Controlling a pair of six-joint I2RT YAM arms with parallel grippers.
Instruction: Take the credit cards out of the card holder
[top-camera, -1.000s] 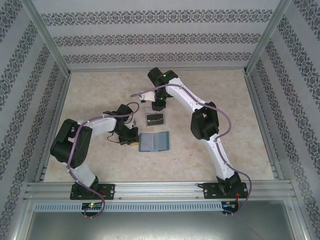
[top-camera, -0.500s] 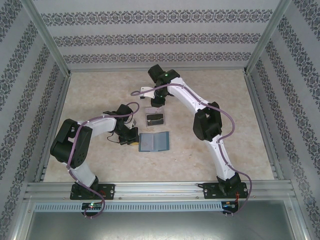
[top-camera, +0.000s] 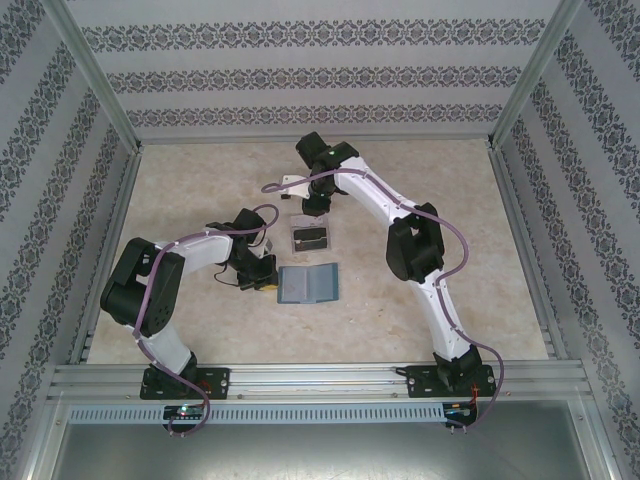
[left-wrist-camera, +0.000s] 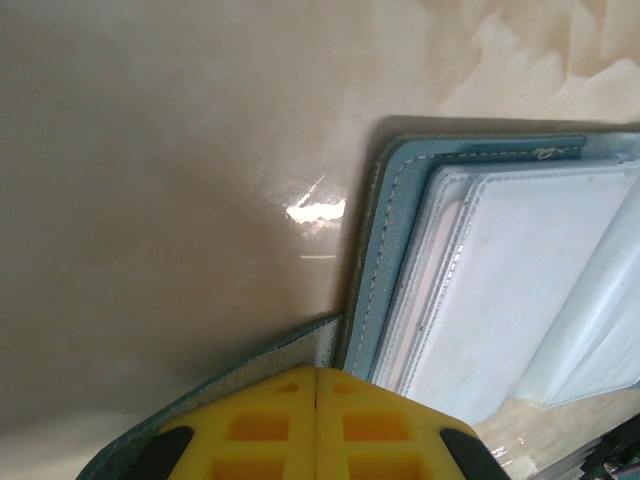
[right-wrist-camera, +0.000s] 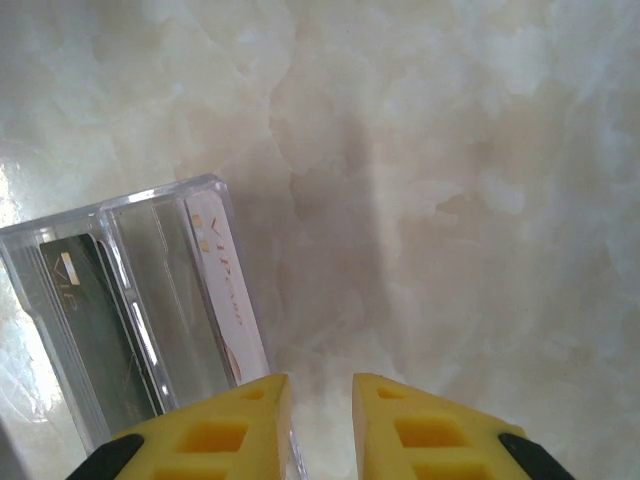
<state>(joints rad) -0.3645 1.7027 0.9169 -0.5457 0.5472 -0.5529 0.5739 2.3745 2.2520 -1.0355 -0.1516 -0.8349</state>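
Left gripper: the yellow fingertips are pressed flat together, no gap. The card holder's strap tab runs in under the tips, though I can't tell if they're actually touching it. Right past the tips is the card holder, lying open, with its stitched teal edge nearest and the pale clear pocket faces stacked inside that. I can't make out whether any cards sit in those pockets. To the left of that edge it's just glossy beige table.

Right gripper: the fingers are a little apart with only tabletop showing in the slot, so it's gripping nothing. Just left of its left finger is the corner of the clear plastic tray. A pale pinkish card leans against the tray's near wall and a dark card sits one compartment over. Ahead and to the right is marbled tabletop.

From the top camera, the tray sits just behind the card holder, close but apart. The left gripper is at the holder's left edge, and the right gripper is at the tray's far side. There's wide bare table to the right and back, bounded by the patterned walls.
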